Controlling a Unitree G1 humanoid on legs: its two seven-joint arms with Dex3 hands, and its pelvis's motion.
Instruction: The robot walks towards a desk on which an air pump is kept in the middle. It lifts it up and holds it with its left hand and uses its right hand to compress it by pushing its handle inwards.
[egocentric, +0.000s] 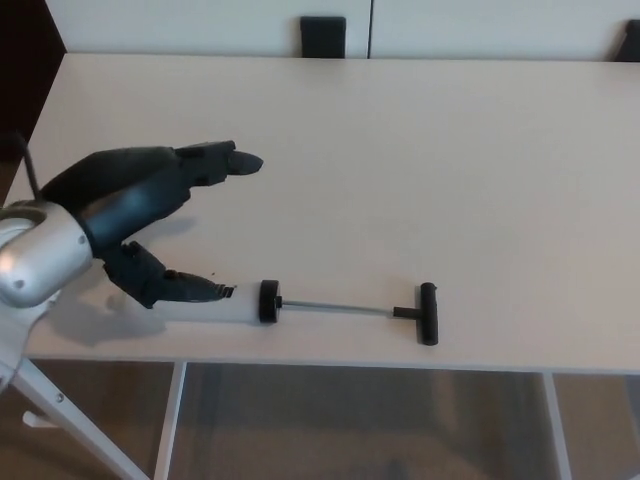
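1. The left hand comes in from the left edge with its fingers spread wide apart; the two upper ones reach out over the worktop, and the thumb lies low, over the left end of the air pump.
2. The hand holds nothing. Whether the thumb touches the pump's white barrel cannot be told from this angle; it covers the barrel's left part.
3. The pump lies flat near the front edge of the worktop, lengthwise from left to right: white barrel, black cap, thin metal rod drawn out, and a black T-handle at the right end.
4. The worktop is pale cream and bare apart from the pump.
5. Beyond its far edge stand white panels with two small black blocks in front of them.
6. Below the front edge, white desk legs and a brown floor show.
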